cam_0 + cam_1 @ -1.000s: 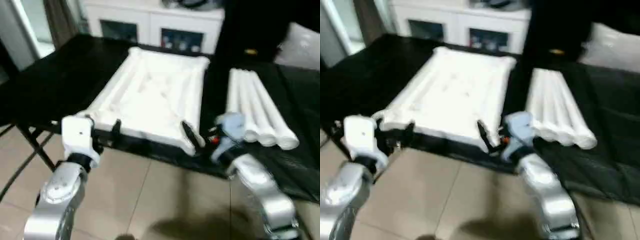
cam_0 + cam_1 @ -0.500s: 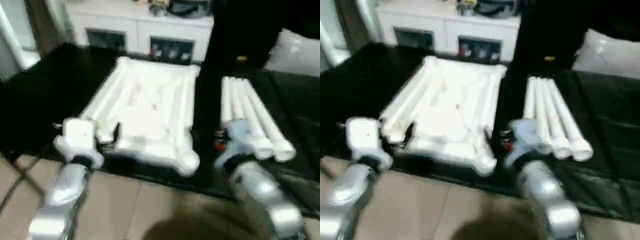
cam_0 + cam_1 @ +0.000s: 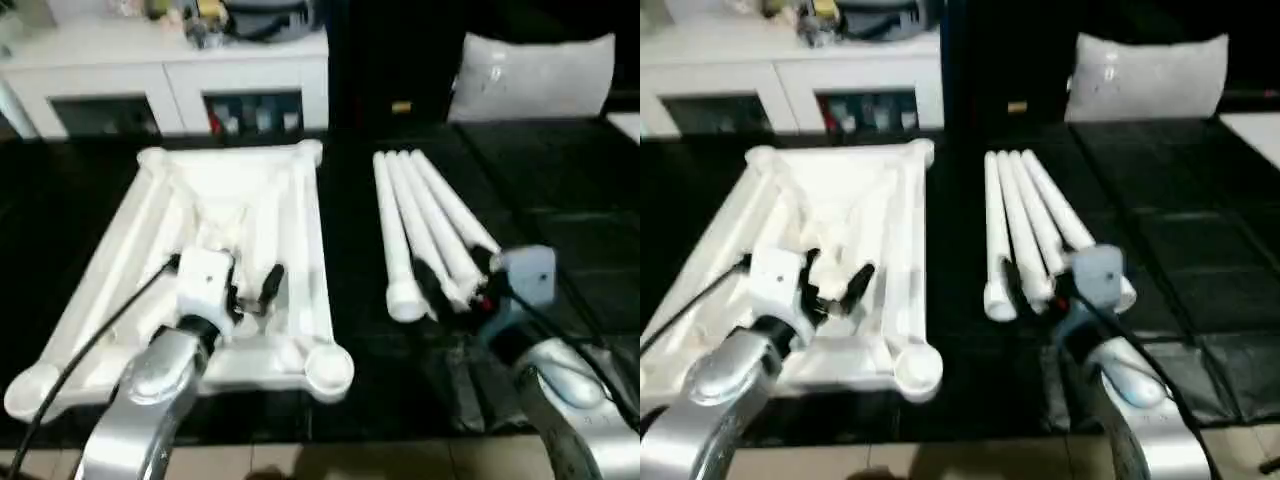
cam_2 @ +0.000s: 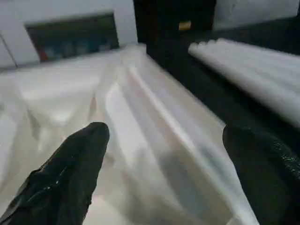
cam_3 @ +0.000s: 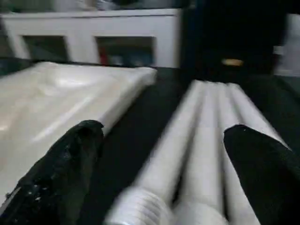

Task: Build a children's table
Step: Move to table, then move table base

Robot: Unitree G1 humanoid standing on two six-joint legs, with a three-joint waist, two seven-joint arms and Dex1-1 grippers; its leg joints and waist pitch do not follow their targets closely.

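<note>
Upside-down white table top [image 3: 215,240] on the black surface [image 3: 560,200], ribbed underside up. Four white legs [image 3: 425,230] side by side just beside it. Left gripper [image 3: 250,290] spread wide above the underside, grasping nothing; right gripper [image 3: 450,280] spread wide at the legs' near ends, empty.

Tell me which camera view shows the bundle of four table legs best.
The left eye view: all four legs lie side by side on the black surface, some near ends hidden by the right gripper. The right eye view shows nearly the same. The right wrist view gives blurred near ends; the left wrist view catches them at its edge.
</note>
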